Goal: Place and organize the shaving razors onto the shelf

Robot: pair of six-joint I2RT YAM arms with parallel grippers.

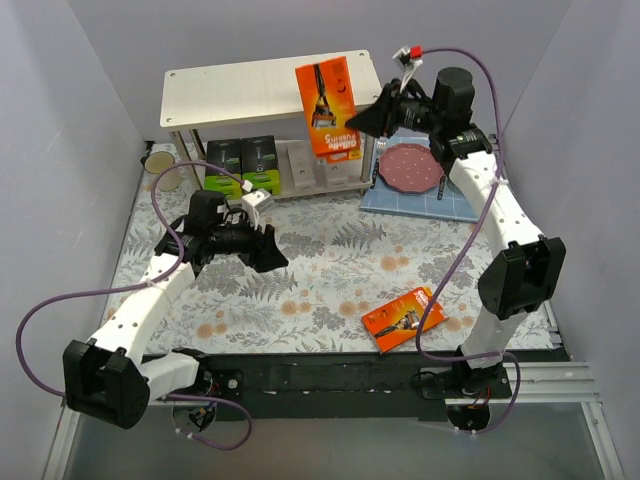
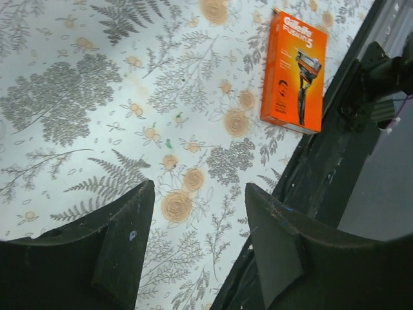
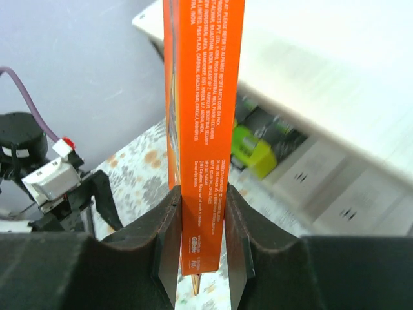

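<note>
Gripping orange pack (image 1: 327,105) upright by its thin edge in right end effector (image 1: 372,118), beside the right end of the shelf (image 1: 240,88). Likely best to lower slowly, keep the face square to the top board, release only once seated. Hovering wide and empty over the bench (image 1: 330,262) with left end effector (image 1: 262,250); then fetch second orange pack (image 1: 403,320), flat near the front edge.

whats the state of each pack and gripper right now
left gripper, open, empty
right gripper, shut on held orange pack
held orange pack, upright, in the air by the shelf
other orange pack, flat on the cloth
green packs, standing on the shelf's lower tier
white boxes, standing on the lower tier, beside the green packs
</note>
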